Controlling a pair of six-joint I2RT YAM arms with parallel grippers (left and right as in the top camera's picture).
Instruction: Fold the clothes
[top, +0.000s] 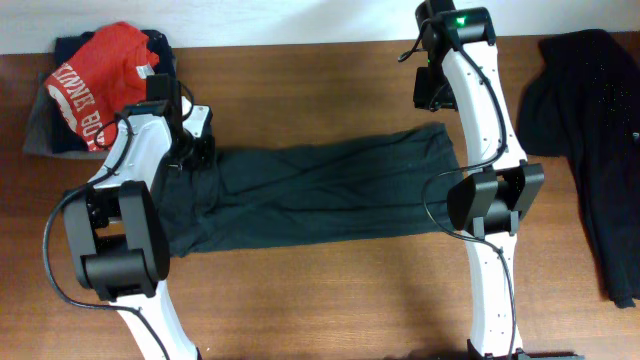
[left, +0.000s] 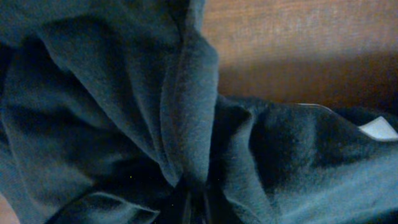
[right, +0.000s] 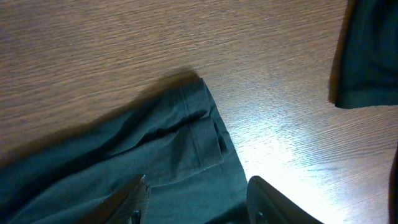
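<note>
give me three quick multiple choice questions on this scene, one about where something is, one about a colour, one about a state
1. Where does the red tee lie?
A. on a dark pile at the far left corner of the table
B. under the right arm
C. at the table's middle

2. What colour is the shirt stretched across the table's middle?
A. white
B. black
C. yellow

3. How are the left fingers?
A. wide open over bare wood
B. shut on the red tee
C. shut on the shirt

Answers:
1 A: the overhead view shows it on the pile in that corner.
2 B: it is dark in every view.
3 C: the left wrist view shows a dark fold pinched between them.
</note>
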